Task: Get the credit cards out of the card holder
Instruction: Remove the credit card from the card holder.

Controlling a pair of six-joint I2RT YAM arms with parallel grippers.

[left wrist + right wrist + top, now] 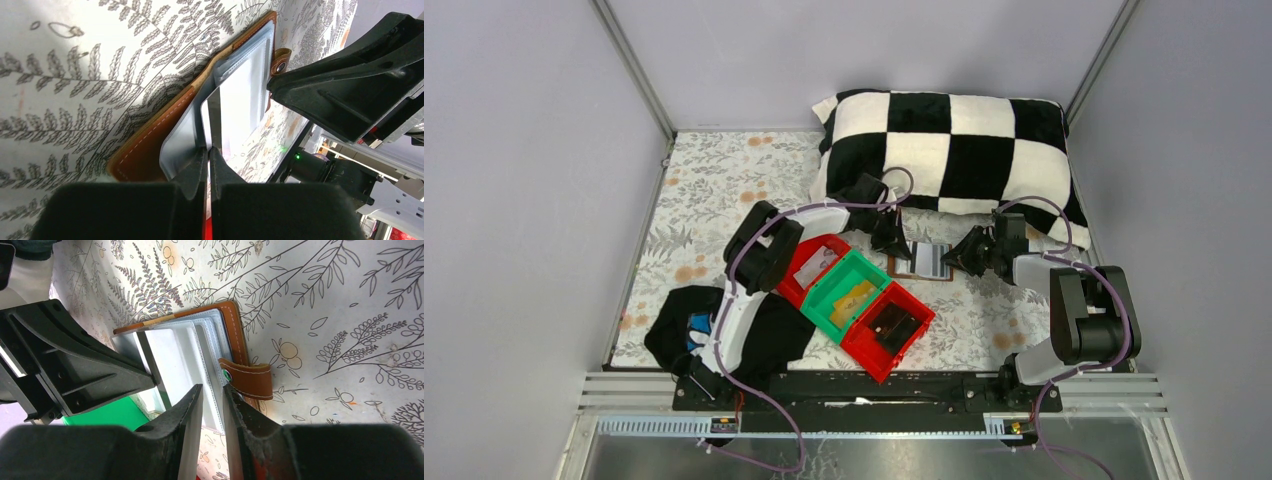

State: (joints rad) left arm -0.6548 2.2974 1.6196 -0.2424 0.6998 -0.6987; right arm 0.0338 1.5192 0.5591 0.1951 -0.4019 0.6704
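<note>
The card holder (921, 260) lies open on the leaf-print cloth, brown outside (150, 150) and clear inner sleeves (200, 350), its snap strap (250, 380) hanging off one side. My left gripper (209, 150) is shut on the edge of a thin pale credit card (240, 100) that stands up out of the sleeves. It shows as a raised grey panel (127, 347) in the right wrist view. My right gripper (212, 389) is at the holder's opposite edge beside the strap. Its jaws stand a little apart over the sleeve edge, and I see nothing clamped between them.
A checkered pillow (949, 150) lies just behind the holder. Three bins sit in a diagonal row in front: red (809, 265), green (849, 292) with a yellow-tan piece, red (889, 330) with a black boxy object. Black cloth (679, 325) is bunched by the left arm's base.
</note>
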